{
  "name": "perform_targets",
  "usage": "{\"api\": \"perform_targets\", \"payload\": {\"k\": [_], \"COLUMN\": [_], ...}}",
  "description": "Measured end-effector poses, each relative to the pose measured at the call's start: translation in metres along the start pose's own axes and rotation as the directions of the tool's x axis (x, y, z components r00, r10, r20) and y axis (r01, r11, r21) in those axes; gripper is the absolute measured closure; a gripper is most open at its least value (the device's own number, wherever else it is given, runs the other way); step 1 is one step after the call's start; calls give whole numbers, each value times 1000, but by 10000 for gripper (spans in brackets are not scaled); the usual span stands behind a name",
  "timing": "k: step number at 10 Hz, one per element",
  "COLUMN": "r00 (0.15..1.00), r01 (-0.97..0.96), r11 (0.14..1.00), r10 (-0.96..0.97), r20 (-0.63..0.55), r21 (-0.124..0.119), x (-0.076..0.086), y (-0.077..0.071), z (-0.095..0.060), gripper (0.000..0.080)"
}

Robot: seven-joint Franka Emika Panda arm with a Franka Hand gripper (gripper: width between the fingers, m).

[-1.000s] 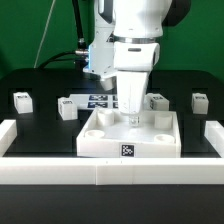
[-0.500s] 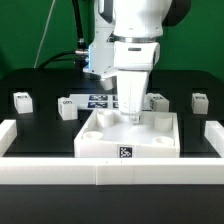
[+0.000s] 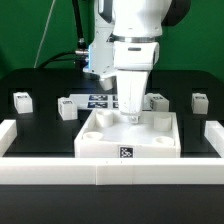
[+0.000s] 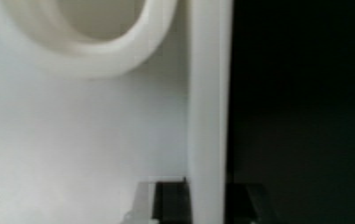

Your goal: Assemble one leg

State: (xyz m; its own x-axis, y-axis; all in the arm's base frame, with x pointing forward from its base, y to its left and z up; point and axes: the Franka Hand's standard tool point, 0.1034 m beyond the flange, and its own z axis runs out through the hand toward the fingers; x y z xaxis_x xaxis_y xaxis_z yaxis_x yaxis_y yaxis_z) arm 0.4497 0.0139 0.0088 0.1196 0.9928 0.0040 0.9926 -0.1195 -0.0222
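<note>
My gripper (image 3: 130, 117) stands straight down on the far edge of the large white square panel (image 3: 105, 142), which lies flat near the front and has round corner holes. In the wrist view the two dark fingers (image 4: 170, 202) sit on either side of the panel's thin edge wall (image 4: 206, 120), shut on it, with one round hole (image 4: 89, 30) beside them. Several small white legs with tags lie on the black table: one at the exterior view's far left (image 3: 22, 99), one left of the panel (image 3: 67, 107), one behind my gripper (image 3: 157, 100), one at the right (image 3: 199, 101).
The marker board (image 3: 100, 99) lies flat behind the panel. A white rail runs along the front (image 3: 110, 176), with white blocks at the left (image 3: 8, 135) and right (image 3: 213, 135). Cables hang at the back left.
</note>
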Motion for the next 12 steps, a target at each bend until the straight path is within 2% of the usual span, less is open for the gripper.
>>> {"api": "perform_targets", "payload": {"k": [1, 2, 4, 7, 12], "r00": [999, 996, 989, 990, 983], "r01": [40, 88, 149, 138, 181], "r11": [999, 996, 989, 990, 983], "r10": [-40, -88, -149, -138, -182], "r20": [0, 5, 13, 12, -7], "r21": [-1, -9, -2, -4, -28], "x": [-3, 1, 3, 4, 49], "y": [1, 5, 15, 15, 32], "z": [0, 1, 0, 0, -1], "gripper": [745, 745, 745, 745, 745]}}
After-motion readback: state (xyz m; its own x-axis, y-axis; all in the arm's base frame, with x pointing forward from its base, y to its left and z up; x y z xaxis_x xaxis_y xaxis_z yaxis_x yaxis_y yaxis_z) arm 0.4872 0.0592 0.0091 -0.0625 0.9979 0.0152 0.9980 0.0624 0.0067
